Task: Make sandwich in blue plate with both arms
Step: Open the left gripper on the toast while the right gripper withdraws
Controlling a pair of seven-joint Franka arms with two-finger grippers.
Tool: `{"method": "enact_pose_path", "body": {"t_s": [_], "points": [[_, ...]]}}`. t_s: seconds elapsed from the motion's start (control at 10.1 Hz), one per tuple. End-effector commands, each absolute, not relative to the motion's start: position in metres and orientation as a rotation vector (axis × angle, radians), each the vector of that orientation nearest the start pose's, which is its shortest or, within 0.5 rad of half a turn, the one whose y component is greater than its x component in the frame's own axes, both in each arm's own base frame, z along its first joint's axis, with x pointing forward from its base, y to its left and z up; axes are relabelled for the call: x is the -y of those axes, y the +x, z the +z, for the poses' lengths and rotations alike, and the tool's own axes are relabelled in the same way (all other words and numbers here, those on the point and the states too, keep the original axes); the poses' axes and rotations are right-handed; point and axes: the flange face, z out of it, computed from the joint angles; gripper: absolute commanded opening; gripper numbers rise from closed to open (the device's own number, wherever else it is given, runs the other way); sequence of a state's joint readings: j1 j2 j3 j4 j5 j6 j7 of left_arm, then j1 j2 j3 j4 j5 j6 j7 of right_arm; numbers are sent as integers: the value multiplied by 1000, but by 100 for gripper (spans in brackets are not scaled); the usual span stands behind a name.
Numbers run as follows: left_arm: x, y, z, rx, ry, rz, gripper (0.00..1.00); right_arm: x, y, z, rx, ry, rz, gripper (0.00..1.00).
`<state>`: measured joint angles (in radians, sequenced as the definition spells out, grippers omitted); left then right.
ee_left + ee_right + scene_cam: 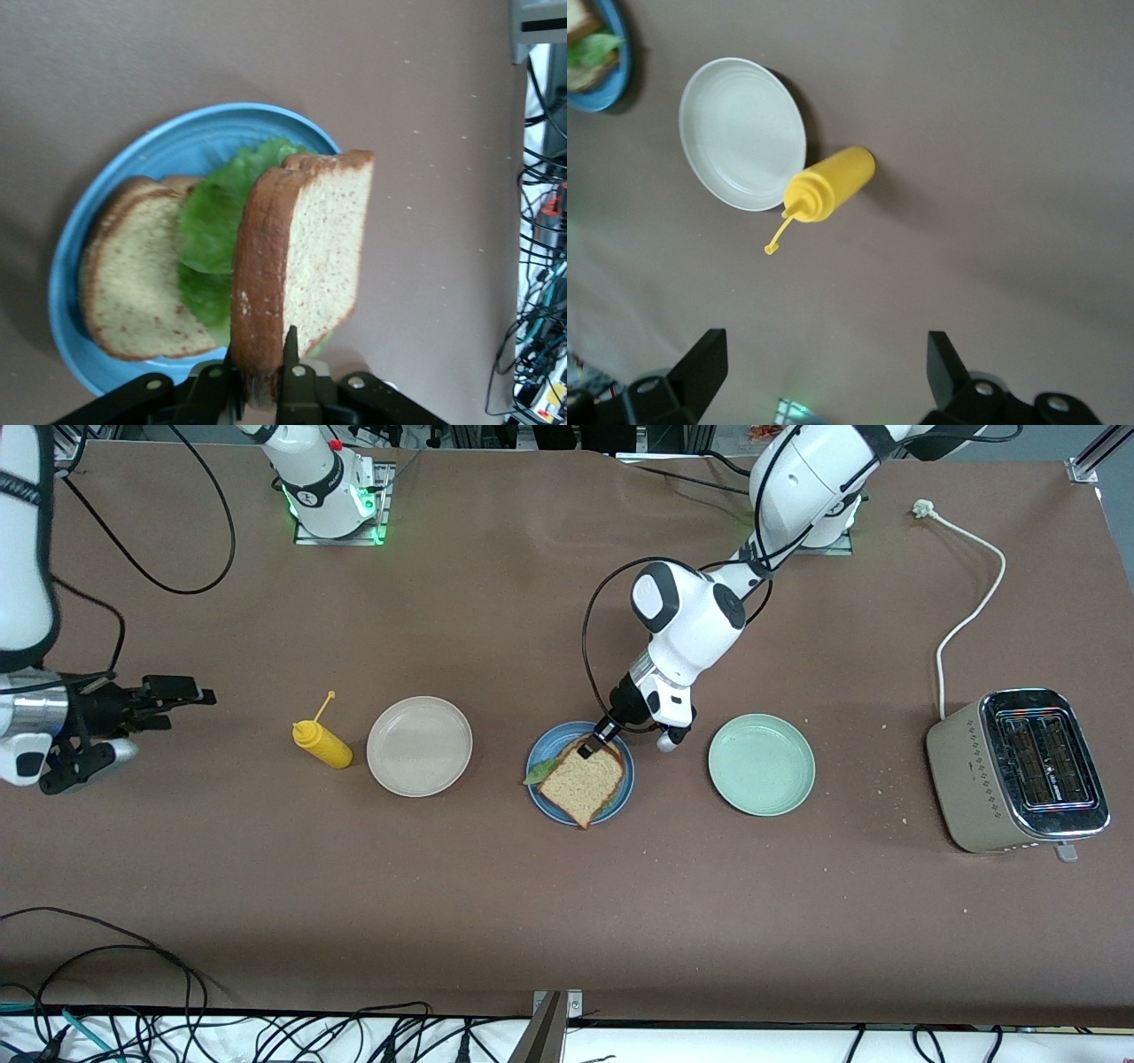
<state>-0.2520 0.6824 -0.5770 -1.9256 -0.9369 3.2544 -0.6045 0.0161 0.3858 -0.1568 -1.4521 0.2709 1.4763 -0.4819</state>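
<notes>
On the round matte blue plate (537, 759) lie a toast slice (142, 274) and lettuce (213, 230). Over it, the left gripper (261, 376) pinches the brown speckled top slice (306, 266) by its crust; lower it flat before letting go. Well toward the right arm's end from that plate, the right gripper (824, 363) is moving, fingers apart.

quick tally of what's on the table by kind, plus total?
Plates: 3, round matte blue plate, beige plate, pale green plate
Brown wholegrain toast slices: 2
Ruffled green lettuce leaf: 1
Yellow squeeze bottle: 1
Beige toaster: 1
Total: 8
</notes>
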Motion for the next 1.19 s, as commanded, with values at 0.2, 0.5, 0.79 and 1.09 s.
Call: {"method": "enact_pose_path", "body": {"t_s": [0.2, 0.5, 0.79, 1.09], "points": [[392, 484, 192, -1200, 2167, 27, 97, 3, 564, 502, -116, -3114, 253, 100], [389, 471, 186, -1233, 2177, 4, 100, 2, 558, 559, -102, -3118, 135, 100], [379, 455, 190, -1217, 2217, 14, 100, 3, 566, 602, -113, -3111, 152, 100], [378, 454, 206, -1221, 2198, 31, 100, -14, 565, 595, -273, -3116, 152, 100]]}}
